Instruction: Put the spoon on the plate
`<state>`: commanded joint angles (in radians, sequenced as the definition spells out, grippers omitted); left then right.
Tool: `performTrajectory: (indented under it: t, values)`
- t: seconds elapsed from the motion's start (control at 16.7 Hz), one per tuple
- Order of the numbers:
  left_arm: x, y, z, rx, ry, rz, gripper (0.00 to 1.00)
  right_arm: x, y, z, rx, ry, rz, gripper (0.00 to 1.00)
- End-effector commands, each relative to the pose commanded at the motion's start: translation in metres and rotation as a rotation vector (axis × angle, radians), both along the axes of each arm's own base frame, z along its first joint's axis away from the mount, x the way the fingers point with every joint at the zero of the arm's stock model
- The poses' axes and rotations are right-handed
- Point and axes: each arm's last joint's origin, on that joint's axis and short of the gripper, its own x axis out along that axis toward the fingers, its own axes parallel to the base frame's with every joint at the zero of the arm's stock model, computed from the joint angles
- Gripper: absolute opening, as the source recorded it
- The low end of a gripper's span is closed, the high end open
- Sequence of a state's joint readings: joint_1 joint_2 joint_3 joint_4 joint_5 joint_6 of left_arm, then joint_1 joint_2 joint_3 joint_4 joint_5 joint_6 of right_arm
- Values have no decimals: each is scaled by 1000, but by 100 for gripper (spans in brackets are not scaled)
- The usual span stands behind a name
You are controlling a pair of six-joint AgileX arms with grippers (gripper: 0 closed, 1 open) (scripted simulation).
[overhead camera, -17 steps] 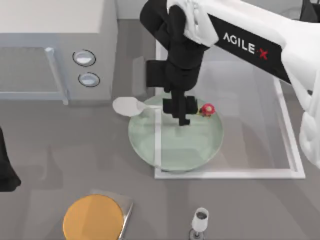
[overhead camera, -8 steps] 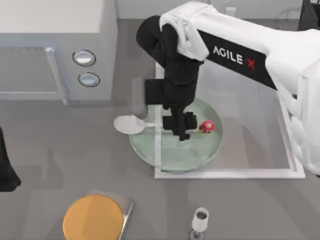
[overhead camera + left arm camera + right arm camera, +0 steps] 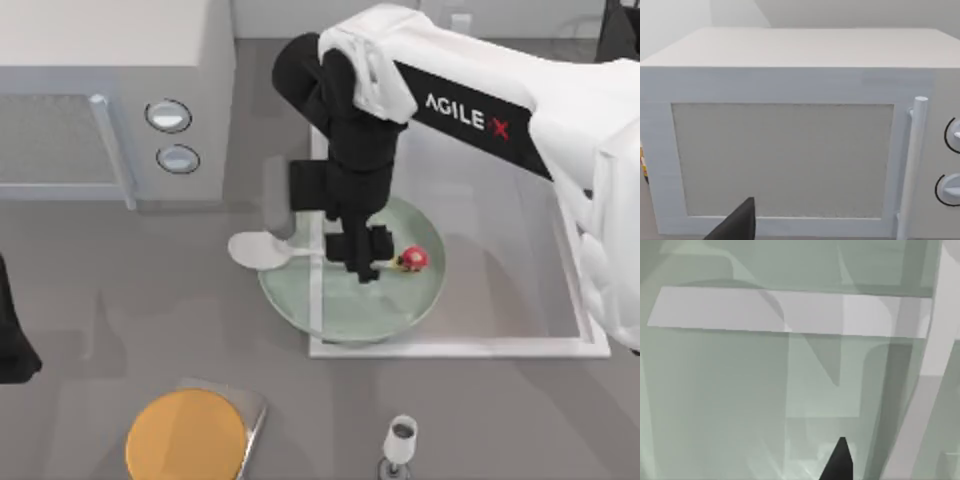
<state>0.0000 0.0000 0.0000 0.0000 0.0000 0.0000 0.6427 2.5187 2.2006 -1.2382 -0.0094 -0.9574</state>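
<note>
Over the plate [image 3: 300,300], the right gripper [image 3: 362,262] grips the spoon [image 3: 258,249] by its handle; the spoon's bowl overhangs the rim at the left. Released here, it could tip off onto the table [image 3: 120,290]. The left arm is parked at the left edge.

From above, my right gripper [image 3: 364,262] covers the middle of the spoon [image 3: 256,248] handle, so I cannot tell whether its fingers grip it. The arm hides the plate [image 3: 300,300] rim toward the table's far edge. My left arm [image 3: 12,340] is cut off at the table's left edge.
</note>
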Motion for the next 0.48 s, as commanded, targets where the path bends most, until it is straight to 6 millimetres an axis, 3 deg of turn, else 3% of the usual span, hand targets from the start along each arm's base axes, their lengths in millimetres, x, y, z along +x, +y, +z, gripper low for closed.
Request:
performTrajectory:
  t: [0.3, 0.48]
  values:
    - [0, 0, 0, 0, 0, 0, 100, 0, 0, 0, 0, 0, 0, 98]
    - [0, 0, 0, 0, 0, 0, 100, 0, 0, 0, 0, 0, 0, 100]
